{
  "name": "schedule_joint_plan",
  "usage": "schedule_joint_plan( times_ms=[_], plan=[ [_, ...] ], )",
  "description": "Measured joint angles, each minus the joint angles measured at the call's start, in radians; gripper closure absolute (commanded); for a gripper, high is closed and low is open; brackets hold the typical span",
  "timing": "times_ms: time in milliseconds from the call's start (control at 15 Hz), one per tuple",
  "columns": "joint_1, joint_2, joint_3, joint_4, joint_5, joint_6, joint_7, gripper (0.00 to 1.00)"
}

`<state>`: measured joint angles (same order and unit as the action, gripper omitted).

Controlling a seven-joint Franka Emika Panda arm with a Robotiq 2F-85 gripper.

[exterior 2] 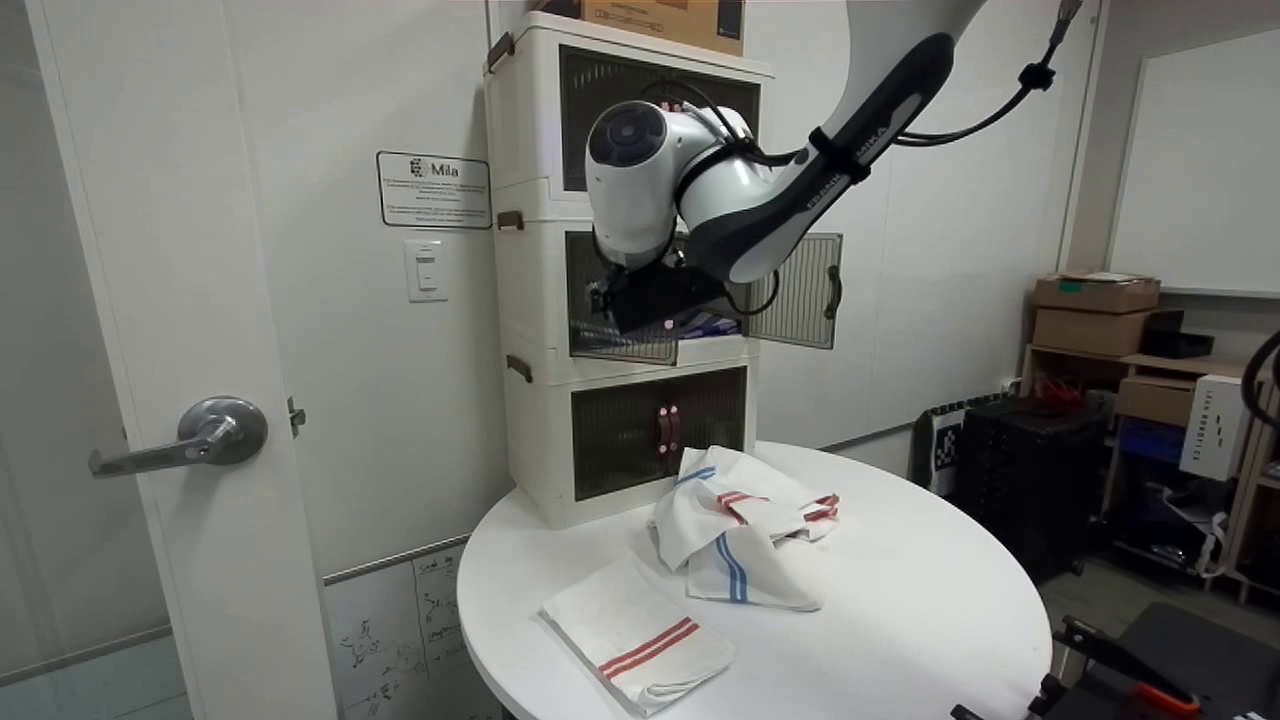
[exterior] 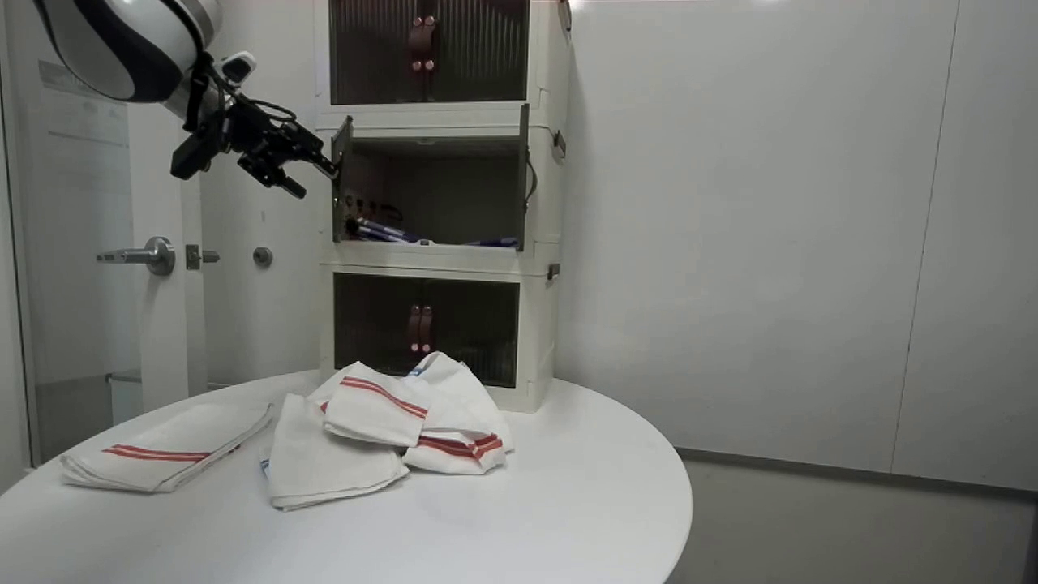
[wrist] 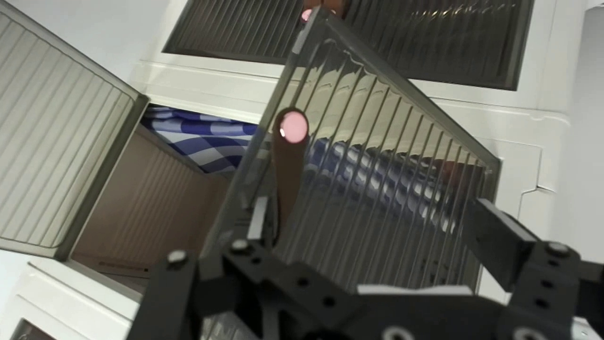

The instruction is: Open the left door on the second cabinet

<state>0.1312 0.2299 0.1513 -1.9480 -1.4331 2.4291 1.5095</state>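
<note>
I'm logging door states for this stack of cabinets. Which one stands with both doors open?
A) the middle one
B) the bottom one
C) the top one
A: the left door and right door of the middle cabinet both stand swung outward, while the top cabinet and bottom cabinet show closed fronts.

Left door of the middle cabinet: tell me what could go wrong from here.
One finger of the open pincer is close beside the brown handle of the left door; pulling away could snag it and jerk the door.
The door stands open, so a bump from the arm might swing it toward shut.
Reaching further in could disturb the checked cloth inside the middle cabinet.
</note>
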Motion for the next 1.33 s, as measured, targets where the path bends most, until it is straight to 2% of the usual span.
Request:
schedule_joint_plan(
  times_ms=[467,800,1333],
  plan=[
    [0.008,-0.043,0.008,-0.036,0.103,0.061,-0.064,0.0],
    [0.027,-0.049,0.015,-0.045,0.119,0.068,-0.098,0.0],
    [0.113,-0.029,0.062,-0.022,0.118,0.034,-0.132,0.0]
  ],
)
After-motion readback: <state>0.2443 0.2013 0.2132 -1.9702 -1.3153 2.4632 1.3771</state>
